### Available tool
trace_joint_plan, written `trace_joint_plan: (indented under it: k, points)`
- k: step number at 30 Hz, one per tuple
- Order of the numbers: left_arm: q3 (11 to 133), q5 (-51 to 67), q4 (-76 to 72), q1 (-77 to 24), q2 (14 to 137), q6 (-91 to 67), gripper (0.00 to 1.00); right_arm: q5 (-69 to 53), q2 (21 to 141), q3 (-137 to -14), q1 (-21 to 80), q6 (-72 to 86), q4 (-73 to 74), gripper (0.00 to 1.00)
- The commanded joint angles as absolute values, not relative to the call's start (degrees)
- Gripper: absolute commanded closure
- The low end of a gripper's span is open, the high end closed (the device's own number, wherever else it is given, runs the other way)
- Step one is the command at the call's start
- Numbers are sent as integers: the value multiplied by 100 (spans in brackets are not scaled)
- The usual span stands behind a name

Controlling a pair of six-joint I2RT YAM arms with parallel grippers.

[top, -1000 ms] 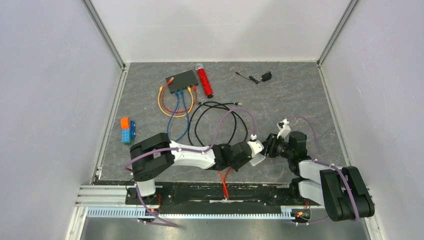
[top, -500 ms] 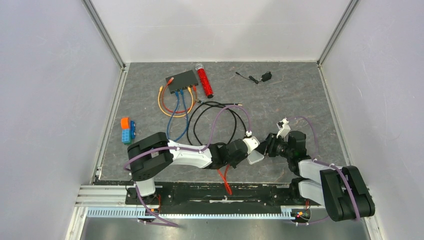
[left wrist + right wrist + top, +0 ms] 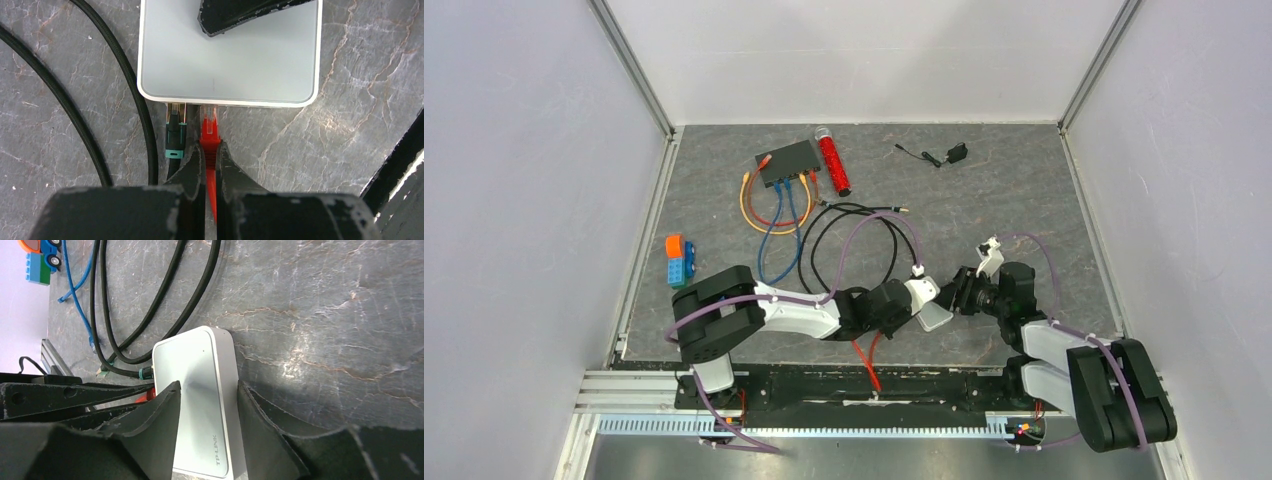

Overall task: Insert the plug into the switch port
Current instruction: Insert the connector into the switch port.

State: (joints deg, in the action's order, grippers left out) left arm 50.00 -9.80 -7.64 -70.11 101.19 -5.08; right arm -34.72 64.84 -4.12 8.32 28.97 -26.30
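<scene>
My left gripper [image 3: 211, 147] is shut on a red plug [image 3: 210, 125]. The plug's clear tip sits at a socket in the near edge of a white rounded-square box [image 3: 230, 60]. A black plug with a teal ring [image 3: 176, 135] sits in the socket to its left. My right gripper [image 3: 207, 390] is open around the white box [image 3: 200, 405], with one finger over its top and the other beside its far edge. The flat black box [image 3: 789, 160] with the switch ports stands far back with several cables plugged in; single sockets are too small to see.
A red cylinder [image 3: 833, 160] lies beside the black box. Black cable loops [image 3: 864, 235] and blue cables [image 3: 779, 245] lie mid-table. A toy block [image 3: 679, 260] is at the left. A small black adapter [image 3: 957, 153] is at the back right. The red cable [image 3: 864, 355] trails towards the near edge.
Both grippers and the white box have hardly moved. The left gripper still holds the red plug at the box's edge.
</scene>
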Motion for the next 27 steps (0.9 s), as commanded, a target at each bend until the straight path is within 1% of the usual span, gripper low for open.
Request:
trace_joint_plan:
  k: [1, 10, 14, 19, 27]
  points:
    - [4909, -730, -1233, -7063, 9955, -264, 98, -3823, 6611, -281, 1028, 3003, -1402, 51]
    - [4888, -800, -882, -7067, 9974, -463, 98, -3672, 6507, -480, 1029, 2824, -1092, 50]
    - [4498, -941, -984, -7068, 9686, -592, 98, -3584, 6430, -510, 1028, 2791, -1006, 50]
    - [4406, -710, -1007, -7114, 9532, -631, 98, -3568, 6369, -514, 1027, 2730, -968, 45]
    - [4629, -516, -1099, -7246, 9746, -659, 98, -3665, 6374, -513, 1028, 2650, -970, 45]
